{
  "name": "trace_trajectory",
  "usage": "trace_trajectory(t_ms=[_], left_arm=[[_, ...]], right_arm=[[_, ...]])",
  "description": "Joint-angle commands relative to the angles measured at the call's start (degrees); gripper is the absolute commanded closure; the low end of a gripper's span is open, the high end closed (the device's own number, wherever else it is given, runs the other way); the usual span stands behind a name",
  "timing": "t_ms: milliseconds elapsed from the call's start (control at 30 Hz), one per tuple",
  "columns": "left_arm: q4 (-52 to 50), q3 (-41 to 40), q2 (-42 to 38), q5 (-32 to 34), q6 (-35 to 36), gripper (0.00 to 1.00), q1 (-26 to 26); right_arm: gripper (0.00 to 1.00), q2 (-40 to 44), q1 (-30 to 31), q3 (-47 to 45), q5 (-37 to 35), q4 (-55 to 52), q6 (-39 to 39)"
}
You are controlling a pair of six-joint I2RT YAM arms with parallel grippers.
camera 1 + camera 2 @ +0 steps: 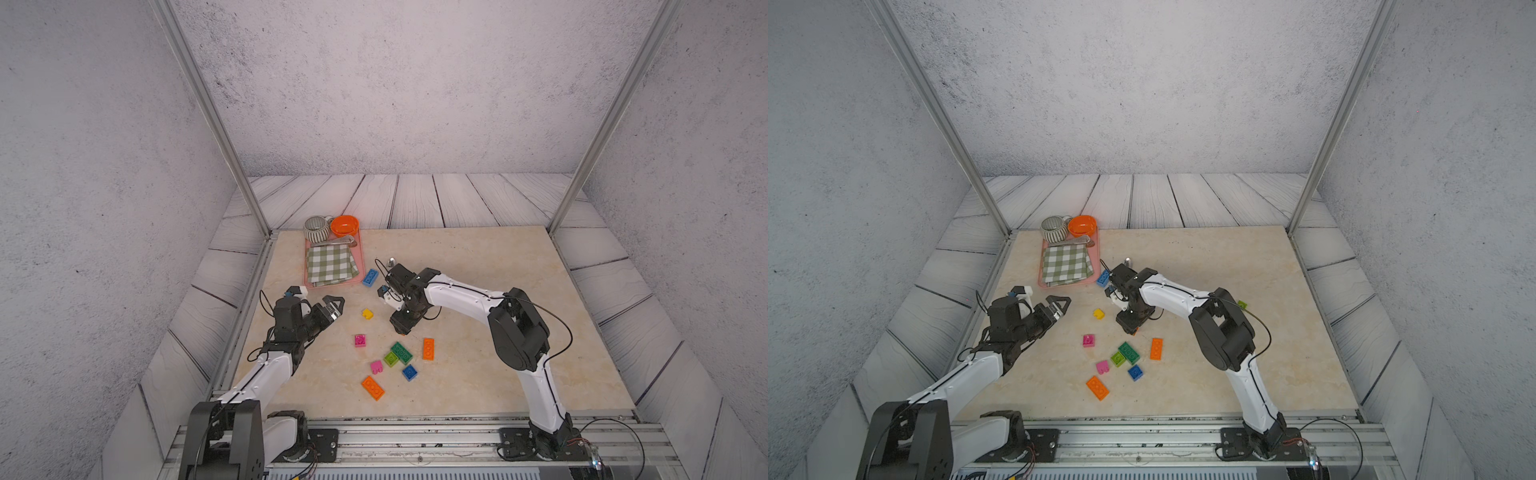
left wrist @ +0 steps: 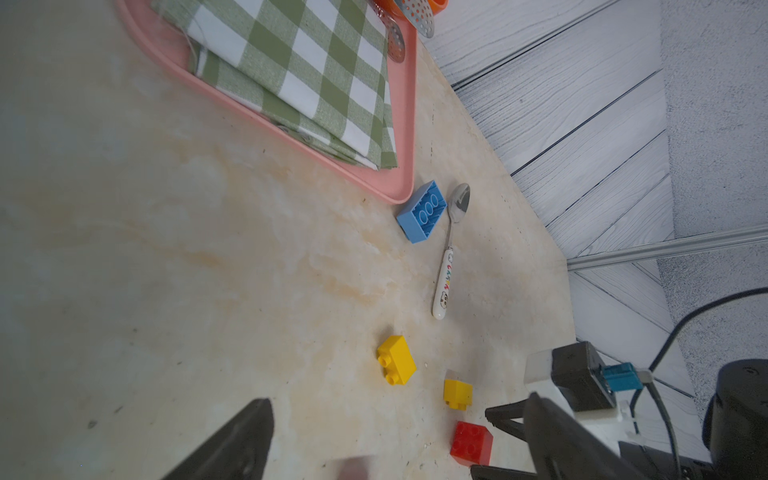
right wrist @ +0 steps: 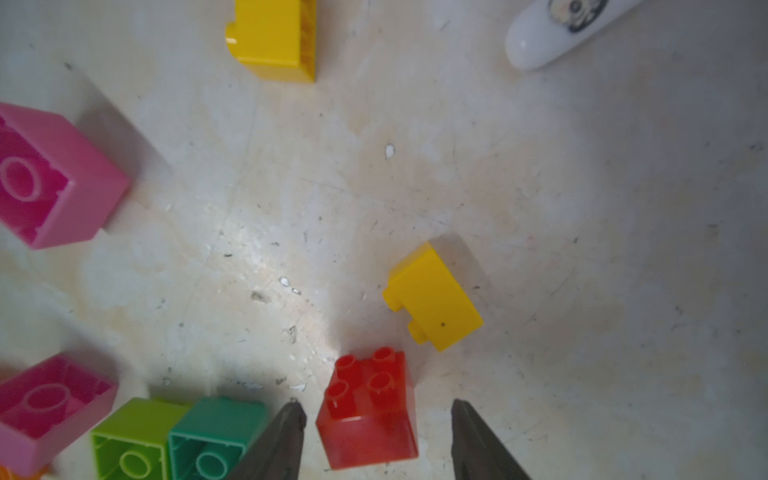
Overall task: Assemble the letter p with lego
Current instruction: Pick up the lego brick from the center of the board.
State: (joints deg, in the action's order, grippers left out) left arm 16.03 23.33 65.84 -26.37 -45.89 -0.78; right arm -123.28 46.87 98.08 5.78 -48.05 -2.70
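In both top views, centre frame, the right arm (image 1: 457, 293) hides most of the red brick (image 3: 368, 411) and the spoon (image 1: 391, 262).

L gripper (image 1: 337, 308) is held above the tabletop w/ jaws spread wide, black wrist right behind the fingers, white forearm sloping up to it from the base. R arm is bent sharply at the elbow, forearm reaching inward, wrist tipped so R gripper (image 3: 376, 409) points down. Its dark fingers (image 3: 282, 440) stand apart w/ a red brick (image 3: 365, 436) betw them: small gap at one fingertip, wider at the other.
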Motion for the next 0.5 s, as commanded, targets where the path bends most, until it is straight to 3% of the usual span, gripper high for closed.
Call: trace_trajectory(t_ms=[0, 167, 467], left_arm=[[-0.21, 1.50, 0.33, -0.43, 1.03, 0.02, -0.28], [-0.21, 1.49, 0.34, -0.52, 1.00, 0.02, -0.20], [-0.02, 1.45, 0.39, -0.70, 0.97, 0.02, -0.28]], right_arm=[[0.44, -0.63, 0.32, 1.47, -1.54, -1.78, -0.57], [0.54, -0.58, 0.57, 0.95, -2.08, -1.55, -0.38], [0.62, 3.05, 0.52, -3.09, -4.99, 2.76, 0.69]])
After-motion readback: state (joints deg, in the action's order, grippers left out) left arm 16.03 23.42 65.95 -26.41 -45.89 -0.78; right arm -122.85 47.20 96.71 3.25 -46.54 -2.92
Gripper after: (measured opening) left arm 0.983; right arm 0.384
